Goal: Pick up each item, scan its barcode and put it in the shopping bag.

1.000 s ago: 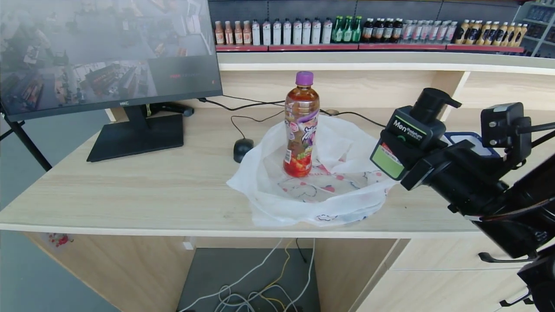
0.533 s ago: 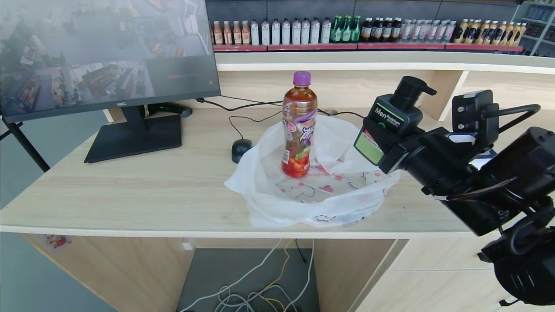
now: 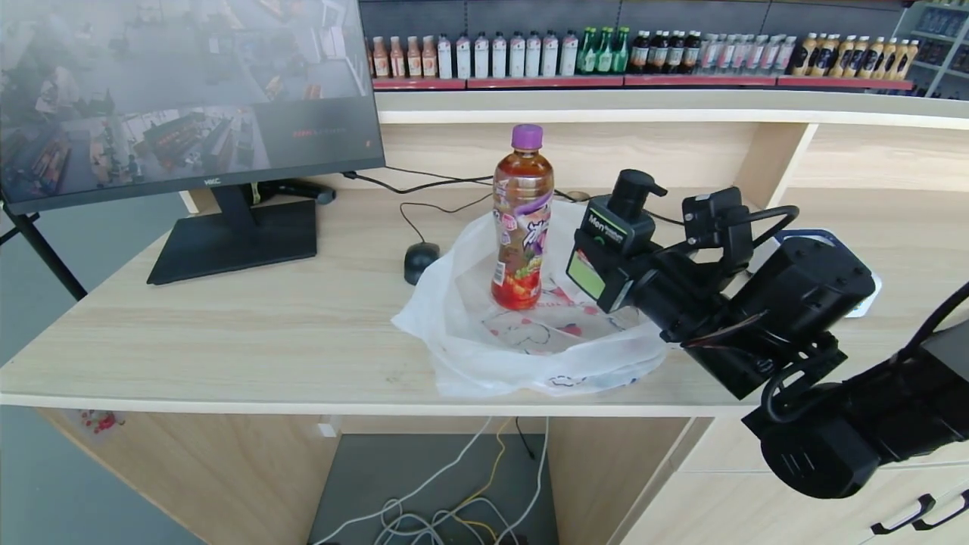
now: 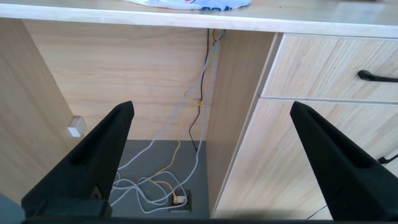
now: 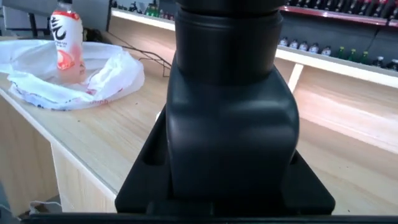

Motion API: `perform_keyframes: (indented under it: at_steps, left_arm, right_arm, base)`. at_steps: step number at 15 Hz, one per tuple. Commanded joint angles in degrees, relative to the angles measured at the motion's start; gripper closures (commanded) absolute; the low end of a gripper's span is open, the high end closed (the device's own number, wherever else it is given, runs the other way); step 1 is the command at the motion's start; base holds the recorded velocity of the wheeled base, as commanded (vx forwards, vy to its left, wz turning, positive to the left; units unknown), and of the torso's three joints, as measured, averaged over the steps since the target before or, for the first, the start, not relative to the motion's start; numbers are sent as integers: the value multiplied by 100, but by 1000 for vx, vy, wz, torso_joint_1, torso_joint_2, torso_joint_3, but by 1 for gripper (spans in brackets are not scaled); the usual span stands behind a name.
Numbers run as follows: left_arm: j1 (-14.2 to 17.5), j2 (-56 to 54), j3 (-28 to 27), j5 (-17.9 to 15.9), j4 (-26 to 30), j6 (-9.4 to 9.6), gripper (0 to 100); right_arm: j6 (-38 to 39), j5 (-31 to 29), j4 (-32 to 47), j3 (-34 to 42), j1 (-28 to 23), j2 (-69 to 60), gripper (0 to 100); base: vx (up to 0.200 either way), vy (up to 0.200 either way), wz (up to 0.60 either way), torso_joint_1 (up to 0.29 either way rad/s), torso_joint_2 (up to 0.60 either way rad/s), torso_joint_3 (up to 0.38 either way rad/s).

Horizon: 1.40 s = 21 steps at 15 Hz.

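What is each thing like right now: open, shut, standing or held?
Shopping bag: open, spread on the counter.
Juice bottle: upright in the bag, cap on.
Pump bottle: tilted, held off the counter.
Right claw: shut on the pump bottle.
Left claw: open, holding nothing.
Monitor: switched on.

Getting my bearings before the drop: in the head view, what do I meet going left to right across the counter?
monitor → mouse → juice bottle → pump bottle, held in the right gripper
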Motion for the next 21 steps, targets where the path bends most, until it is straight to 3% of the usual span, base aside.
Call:
perform_keyframes:
  at_steps: [1,12,16,21]
  left_arm:
    - [1,1,0,1,-5,0,0]
    - [1,1,0,1,-5,0,0]
    - [1,1,0,1,-5,0,0]
    - [1,1,0,-8,-5,0,0]
  right_arm:
    - [-410,230,-21,225,117,21,100]
    - [-4154,415,-311,893,1664,-102,100]
    - [-4980,388,-311,1341,2121,-102,100]
    - [-5771,195,-311,515,2657,197,100]
  base:
    - [0,0,0,0,0,0]
    - [0,0,0,0,0,0]
    - [0,0,0,0,0,0]
    - [0,0,0,0,0,0]
